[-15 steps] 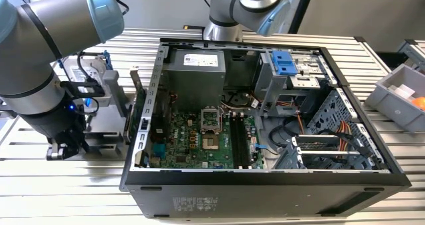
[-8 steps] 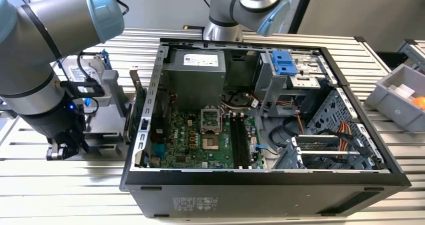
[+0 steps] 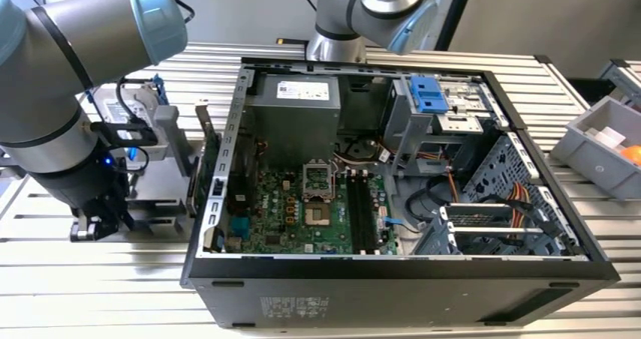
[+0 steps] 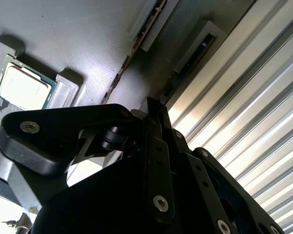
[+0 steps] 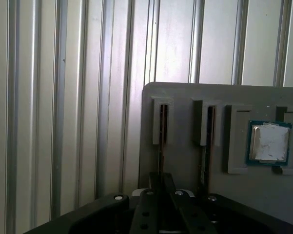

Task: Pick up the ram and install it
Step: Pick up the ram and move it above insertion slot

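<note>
Closest to both wrist cameras is the claw (image 5: 161,176). Its fingers are pressed together, seemingly pinching the near end of the ram (image 5: 162,126). The ram stands on its edge in a narrow slot of the grey tray (image 5: 185,97), probably so that its upper edge is free for such a pinch. The neighbouring slot holds a second stick (image 5: 206,131) the same way, and beyond it a square recess holds the processor (image 5: 269,142) lying flat.

The tray lies on the ribbed bench (image 3: 100,294) at the exterior view's left, beside the computer case (image 3: 401,294). The case lies open on its side so its board faces up. The long black memory slots (image 3: 361,211) look unfilled. At the far right, a grey bin (image 3: 591,140) holds something orange (image 3: 631,155).
</note>
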